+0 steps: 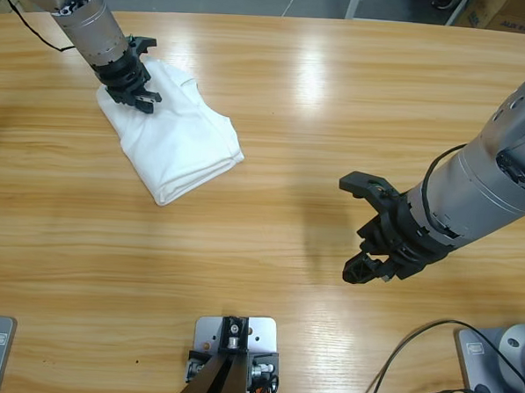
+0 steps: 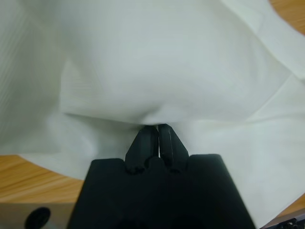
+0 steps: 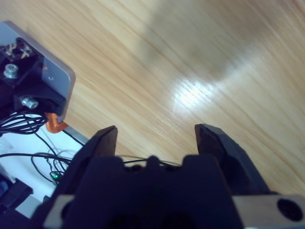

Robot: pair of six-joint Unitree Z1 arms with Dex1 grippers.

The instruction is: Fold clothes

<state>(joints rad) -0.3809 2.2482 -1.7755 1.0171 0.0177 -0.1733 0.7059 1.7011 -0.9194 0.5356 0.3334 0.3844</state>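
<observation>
White T-shirt (image 1: 179,144), folded into a compact, roughly rectangular bundle, lies on the upper left part of the wooden table (image 1: 275,118), set at a slant with its long side running from upper left to lower right. Layered edges show along its lower right side, where the folds stack on one another. The left gripper (image 1: 144,98) comes in from the upper left corner and sits on the bundle's upper left end, touching the cloth. In the left wrist view the fingers (image 2: 147,140) are pressed together with a small pucker of white fabric (image 2: 157,71) gathered right at their tips, so they are closed on the shirt; cloth fills nearly the whole view, with a strip of table showing at the lower left and a sliver at the upper right. The right gripper (image 1: 365,228) reaches in from the right edge and hangs over bare wood in the lower right part of the table, well apart from the shirt. Its fingers (image 3: 214,143) stand spread wide with nothing between them, only table grain and a bright reflection beyond.
</observation>
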